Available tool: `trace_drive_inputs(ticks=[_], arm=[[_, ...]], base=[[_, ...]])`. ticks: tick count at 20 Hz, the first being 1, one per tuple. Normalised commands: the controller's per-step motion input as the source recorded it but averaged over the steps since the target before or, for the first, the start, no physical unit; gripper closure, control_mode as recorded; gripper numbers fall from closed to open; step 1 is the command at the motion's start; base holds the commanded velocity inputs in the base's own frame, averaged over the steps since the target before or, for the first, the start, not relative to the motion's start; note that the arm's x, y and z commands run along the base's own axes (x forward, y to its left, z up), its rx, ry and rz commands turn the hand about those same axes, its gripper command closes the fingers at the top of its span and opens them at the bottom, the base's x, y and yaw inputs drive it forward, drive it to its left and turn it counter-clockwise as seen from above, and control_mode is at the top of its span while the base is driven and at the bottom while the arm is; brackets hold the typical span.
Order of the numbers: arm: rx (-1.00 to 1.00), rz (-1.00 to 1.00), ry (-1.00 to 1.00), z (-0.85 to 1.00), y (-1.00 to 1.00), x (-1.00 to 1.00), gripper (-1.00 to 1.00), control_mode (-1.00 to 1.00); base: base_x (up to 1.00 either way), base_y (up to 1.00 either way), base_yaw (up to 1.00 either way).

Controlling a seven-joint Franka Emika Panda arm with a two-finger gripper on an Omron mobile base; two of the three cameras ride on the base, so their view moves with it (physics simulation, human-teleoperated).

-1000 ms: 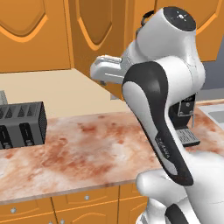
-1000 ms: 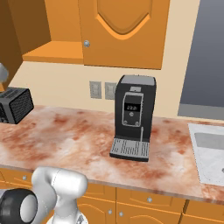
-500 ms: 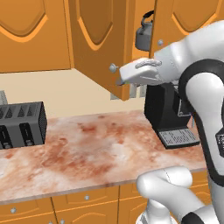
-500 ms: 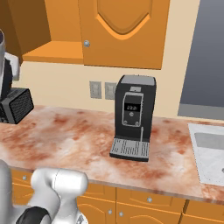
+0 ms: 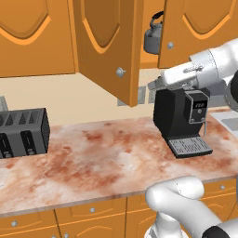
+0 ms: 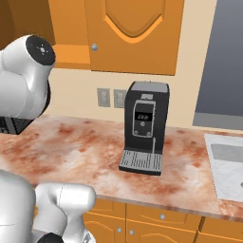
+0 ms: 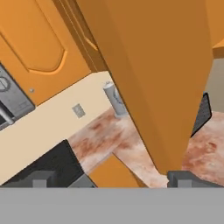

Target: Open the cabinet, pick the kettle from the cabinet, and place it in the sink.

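Swinging out at the upper middle of the left base view, the cabinet [image 5: 109,44] door stood open. The kettle [image 5: 153,37] sat inside, upper right of middle. The gripper [image 7: 111,178] had its jaws spread wide, grasping nothing.

Orange-brown cabinet [image 5: 107,46], grey kettle [image 5: 153,39], reddish marbled counter [image 5: 102,158] (white-veined)

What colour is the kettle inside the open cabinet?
Grey metal, with a thin black handle; the kettle shows best in the left base view.
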Motion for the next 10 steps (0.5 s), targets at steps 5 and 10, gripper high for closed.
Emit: trace_drive_inputs(ticks=[5,10], arm=[[0.12,0.18,0.07,0.27,-0.36,-0.02,-1.00,-1.00],[0.17,0.23,0.02,0.10,-0.11,0.15,-1.00,-1.00]], base=[[0.00,0.00,0.00],[0.00,0.00,0.00]])
